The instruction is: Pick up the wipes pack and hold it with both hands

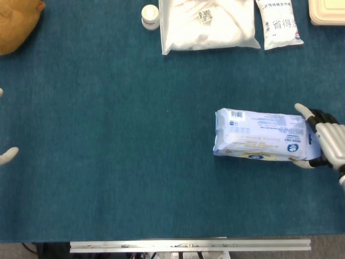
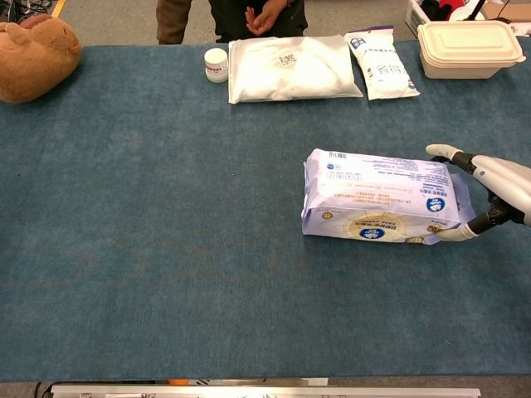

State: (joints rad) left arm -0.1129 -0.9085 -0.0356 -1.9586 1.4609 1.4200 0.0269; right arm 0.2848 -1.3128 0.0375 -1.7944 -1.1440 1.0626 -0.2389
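Note:
The wipes pack (image 1: pixel 261 136) (image 2: pixel 377 196), pale blue and white with a barcode, lies flat on the blue tablecloth right of centre. My right hand (image 1: pixel 326 139) (image 2: pixel 489 191) is at its right end, with one finger (image 2: pixel 444 152) on the far corner and the thumb (image 2: pixel 456 235) against the near corner, gripping that end. Of my left hand (image 1: pixel 6 155) only two pale fingertips, set wide apart, show at the left edge of the head view, far from the pack and holding nothing.
Along the far edge lie a large white bag (image 2: pixel 286 68), a small white pouch (image 2: pixel 380 65), a small jar (image 2: pixel 216 64) and a beige lidded box (image 2: pixel 470 48). A brown plush toy (image 2: pixel 33 60) sits far left. A person stands behind the table.

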